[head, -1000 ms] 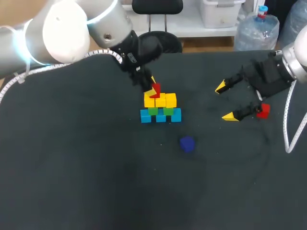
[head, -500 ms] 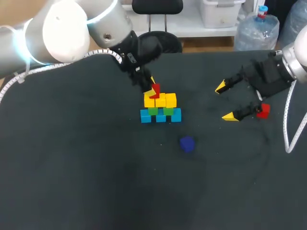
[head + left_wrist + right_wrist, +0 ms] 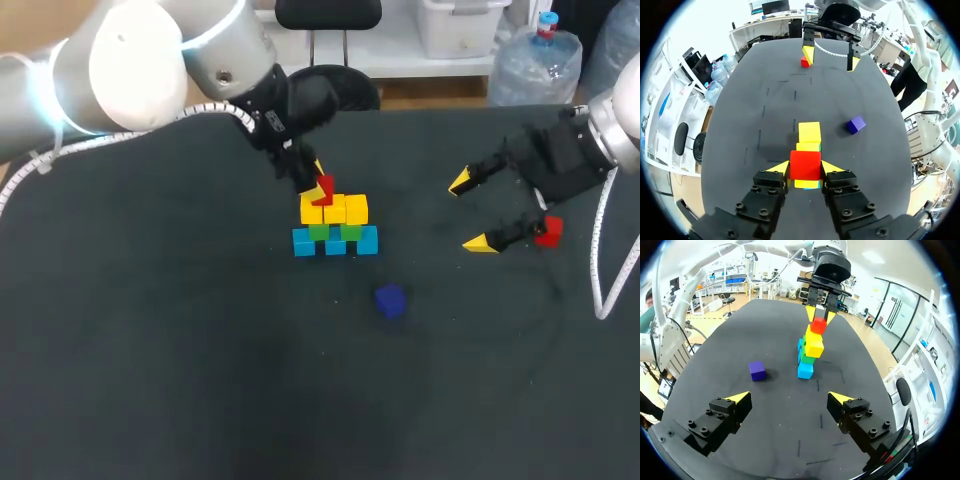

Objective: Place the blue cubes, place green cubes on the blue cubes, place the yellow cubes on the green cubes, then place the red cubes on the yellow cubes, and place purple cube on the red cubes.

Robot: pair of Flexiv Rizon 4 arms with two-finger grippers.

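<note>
The left end effector [image 3: 317, 182] grasps a small red cube [image 3: 805, 165] over the stack's yellow cubes [image 3: 335, 210]. The right end effector [image 3: 470, 212] hangs released near 1 other red cube [image 3: 548, 230]. The purple cube [image 3: 390, 300] lies apart on the dark surface [image 3: 200, 380].

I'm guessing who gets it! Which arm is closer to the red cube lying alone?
Right. The right gripper, jaws open, is just beside the lone red cube; the left gripper is far off over the stack, jaws shut on another red cube.
</note>
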